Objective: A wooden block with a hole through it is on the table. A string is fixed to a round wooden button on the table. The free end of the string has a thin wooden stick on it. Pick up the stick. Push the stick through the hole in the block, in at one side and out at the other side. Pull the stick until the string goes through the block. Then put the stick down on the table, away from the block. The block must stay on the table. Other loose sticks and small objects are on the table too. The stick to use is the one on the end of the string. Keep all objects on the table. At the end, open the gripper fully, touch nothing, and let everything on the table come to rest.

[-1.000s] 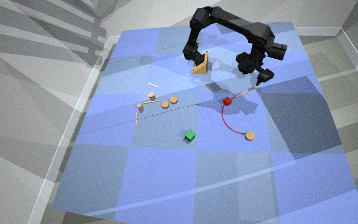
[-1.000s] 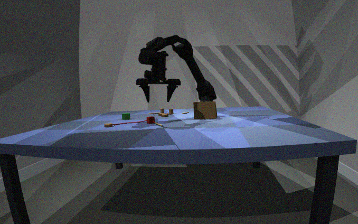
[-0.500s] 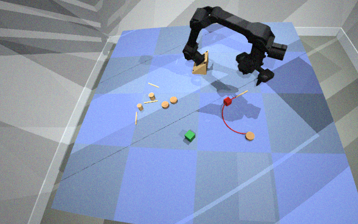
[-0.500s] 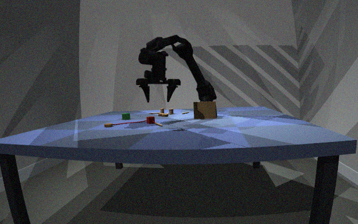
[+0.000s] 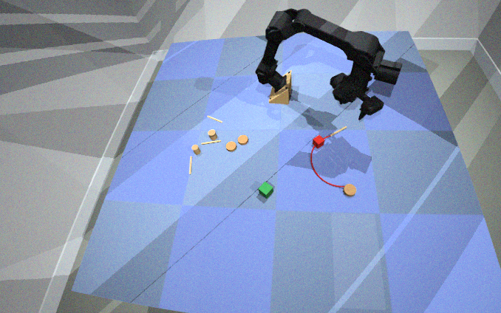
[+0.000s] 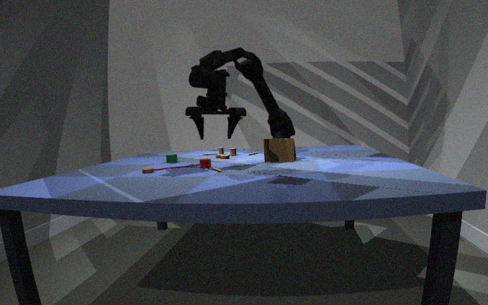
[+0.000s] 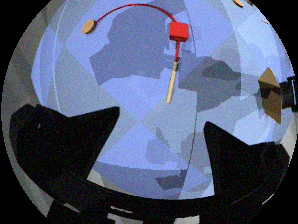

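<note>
The red block (image 5: 318, 141) (image 6: 205, 163) (image 7: 179, 31) sits on the table. The red string (image 5: 311, 160) (image 6: 178, 167) curves from the round wooden button (image 5: 349, 190) (image 6: 147, 170) (image 7: 89, 26) to one side of the block and comes out at the opposite side, with a short length showing there. The hole itself is hidden. The wooden stick (image 5: 339, 131) (image 6: 217, 169) (image 7: 171, 85) on the string's end lies on the table on that far side, away from the block. My gripper (image 6: 216, 138) (image 7: 163, 118) is wide open and empty, well above the table, touching nothing.
A green cube (image 5: 265, 189) (image 6: 171, 158) stands apart. Loose sticks (image 5: 214, 119), two upright wooden cylinders (image 5: 212, 134) and two wooden discs (image 5: 230, 146) lie on another part of the table. The arm's wooden base (image 5: 281, 96) (image 6: 279, 149) (image 7: 270, 95) is beyond them.
</note>
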Robot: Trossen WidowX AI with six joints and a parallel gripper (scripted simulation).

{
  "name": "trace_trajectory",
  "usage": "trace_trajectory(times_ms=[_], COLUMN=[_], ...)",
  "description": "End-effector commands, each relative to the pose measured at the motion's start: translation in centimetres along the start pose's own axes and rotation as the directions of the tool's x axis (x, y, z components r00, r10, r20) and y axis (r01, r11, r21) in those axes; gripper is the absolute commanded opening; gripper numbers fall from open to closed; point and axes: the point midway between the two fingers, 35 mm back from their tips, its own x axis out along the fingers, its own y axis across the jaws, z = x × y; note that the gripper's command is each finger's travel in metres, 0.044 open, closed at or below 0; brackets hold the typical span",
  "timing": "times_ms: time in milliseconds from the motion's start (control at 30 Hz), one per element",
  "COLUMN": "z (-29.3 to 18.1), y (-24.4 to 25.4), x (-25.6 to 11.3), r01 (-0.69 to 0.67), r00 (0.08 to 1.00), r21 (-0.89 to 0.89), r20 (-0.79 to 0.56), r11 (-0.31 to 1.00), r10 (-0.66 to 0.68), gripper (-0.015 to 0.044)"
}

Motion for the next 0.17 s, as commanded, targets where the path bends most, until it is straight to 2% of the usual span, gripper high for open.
trace_trajectory(times_ms=[0, 133], z=[0.00, 0.00], y=[0.02, 0.02], x=[-0.04, -0.04], r01=[-0.001, -0.001], r00=[1.000, 1.000], r21=[0.000, 0.000], r20=[0.000, 0.000], r11=[1.000, 1.000], r10=[0.001, 0.001], gripper=[0.0440, 0.0440])
